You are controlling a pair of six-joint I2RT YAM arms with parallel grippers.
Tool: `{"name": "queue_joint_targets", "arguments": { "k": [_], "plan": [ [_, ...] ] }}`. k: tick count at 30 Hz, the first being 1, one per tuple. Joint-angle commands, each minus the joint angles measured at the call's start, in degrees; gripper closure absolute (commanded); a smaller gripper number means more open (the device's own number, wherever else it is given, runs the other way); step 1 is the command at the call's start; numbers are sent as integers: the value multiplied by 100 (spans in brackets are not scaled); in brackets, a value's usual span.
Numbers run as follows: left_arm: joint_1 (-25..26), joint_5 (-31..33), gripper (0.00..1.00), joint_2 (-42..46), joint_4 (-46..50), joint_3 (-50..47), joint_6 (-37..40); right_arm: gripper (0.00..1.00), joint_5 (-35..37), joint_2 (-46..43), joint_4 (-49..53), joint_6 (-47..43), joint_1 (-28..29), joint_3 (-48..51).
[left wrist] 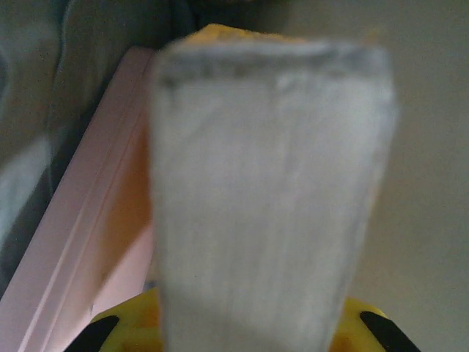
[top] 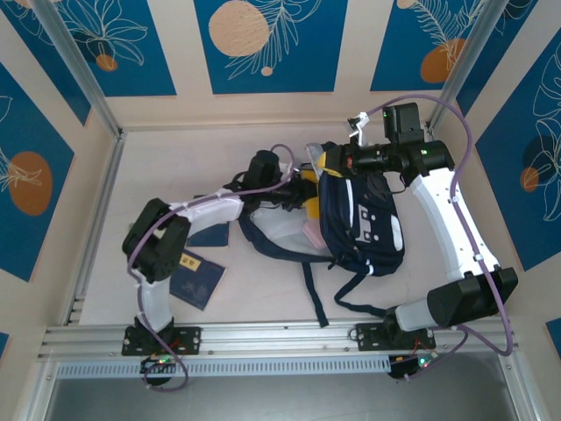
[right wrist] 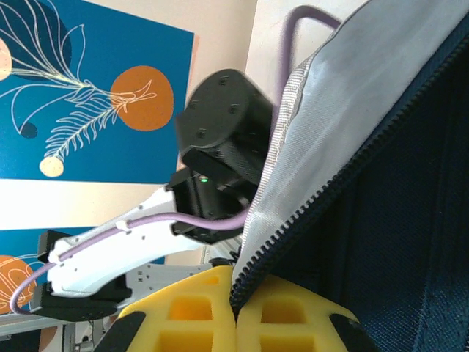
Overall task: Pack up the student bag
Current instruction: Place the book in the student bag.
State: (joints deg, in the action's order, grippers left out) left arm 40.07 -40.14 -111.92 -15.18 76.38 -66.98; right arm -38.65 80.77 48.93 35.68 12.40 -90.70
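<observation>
The student bag, dark navy with white stripes, lies in the middle of the table with its mouth held open toward the left. My right gripper is shut on the bag's zipper edge, yellow pads pressed together on it, and the grey lining is stretched up. At the bag's mouth, my left gripper is shut on a whitish flat thing, blurred and close between its yellow fingers. A pink item lies beside it inside the bag.
Two flat navy booklets lie left of the bag, one with a yellow label and one under the left arm. Dark straps trail toward the near rail. Walls enclose the table at the back and sides.
</observation>
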Motion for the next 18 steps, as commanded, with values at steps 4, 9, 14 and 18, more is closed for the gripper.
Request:
{"name": "queue_joint_targets", "arguments": {
  "k": [4,9,14,18],
  "plan": [
    [613,31,83,-1138,-58,1567,166,100,-442,-341,-1022,512,86,432],
    [650,-46,46,-1258,311,1937,155,100,200,-641,-1187,656,-26,873],
    [456,302,33,-150,1401,1076,1127,100,883,-986,-1215,744,-370,1207],
    [234,479,31,769,1596,104,1387,100,1140,-1096,-1292,798,-528,1432]
  ]
}}
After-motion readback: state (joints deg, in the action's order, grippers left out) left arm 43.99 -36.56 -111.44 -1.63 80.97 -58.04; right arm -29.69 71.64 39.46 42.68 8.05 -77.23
